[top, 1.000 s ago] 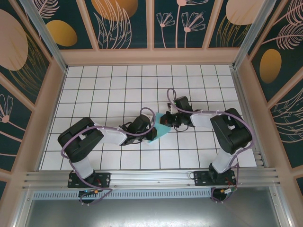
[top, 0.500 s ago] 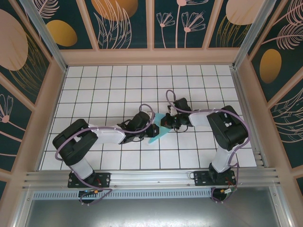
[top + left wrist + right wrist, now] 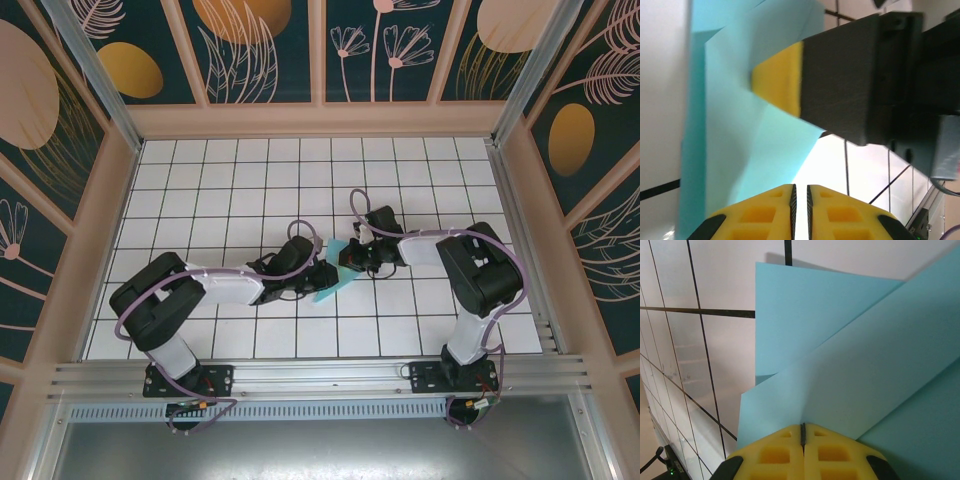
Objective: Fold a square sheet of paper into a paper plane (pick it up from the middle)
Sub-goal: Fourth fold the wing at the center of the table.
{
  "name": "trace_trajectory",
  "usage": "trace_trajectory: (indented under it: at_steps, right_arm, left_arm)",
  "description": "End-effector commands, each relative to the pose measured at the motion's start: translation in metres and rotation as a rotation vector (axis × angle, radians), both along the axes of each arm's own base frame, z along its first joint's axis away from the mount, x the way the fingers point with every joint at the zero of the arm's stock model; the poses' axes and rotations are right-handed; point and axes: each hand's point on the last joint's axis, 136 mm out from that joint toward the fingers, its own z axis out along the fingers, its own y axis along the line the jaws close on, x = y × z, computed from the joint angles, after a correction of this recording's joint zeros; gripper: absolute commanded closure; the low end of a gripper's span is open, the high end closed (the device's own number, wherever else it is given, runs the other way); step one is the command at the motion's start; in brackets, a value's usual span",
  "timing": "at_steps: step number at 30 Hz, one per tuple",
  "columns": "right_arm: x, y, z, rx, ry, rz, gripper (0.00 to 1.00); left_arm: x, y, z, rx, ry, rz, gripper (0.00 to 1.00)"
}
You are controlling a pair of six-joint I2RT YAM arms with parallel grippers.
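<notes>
The right gripper (image 3: pixel 802 434) is shut and pressing down on the square sheet of paper (image 3: pixel 855 370), a folded flap under its yellow pads. The left gripper (image 3: pixel 800 200) is slightly open at the sheet's edge. From above, the sheet is seen mid-way across the white grid table (image 3: pixel 230 190), between both wrists and largely hidden by them, its long axis slanted far-right to near-left.

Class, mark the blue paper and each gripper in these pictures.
blue paper (image 3: pixel 330 285), top view, lower folded flap.
left gripper (image 3: pixel 800 192), left wrist view, between fingertips.
right gripper (image 3: pixel 802 429), right wrist view, between fingertips.
</notes>
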Motion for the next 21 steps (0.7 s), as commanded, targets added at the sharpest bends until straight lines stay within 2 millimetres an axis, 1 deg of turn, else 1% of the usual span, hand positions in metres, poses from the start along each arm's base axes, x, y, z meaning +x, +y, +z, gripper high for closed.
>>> trace_trajectory:
  at_steps: [1, 7, 14, 21]
  right_arm:
    - [-0.025, -0.041, -0.059, -0.237, 0.136, -0.063, 1.0]
    - [-0.027, -0.043, -0.062, -0.247, 0.144, -0.063, 1.0]
    - [-0.029, -0.043, -0.062, -0.248, 0.149, -0.064, 1.0]
    - [-0.03, -0.042, -0.062, -0.245, 0.151, -0.059, 1.0]
  left_arm:
    - [-0.007, 0.01, -0.019, 0.033, 0.074, 0.035, 0.83]
    - [-0.013, 0.015, -0.028, 0.036, 0.107, 0.048, 0.84]
    - [-0.019, 0.019, -0.034, 0.028, 0.134, 0.054, 0.84]
    - [-0.022, 0.017, -0.034, 0.007, 0.148, 0.051, 0.84]
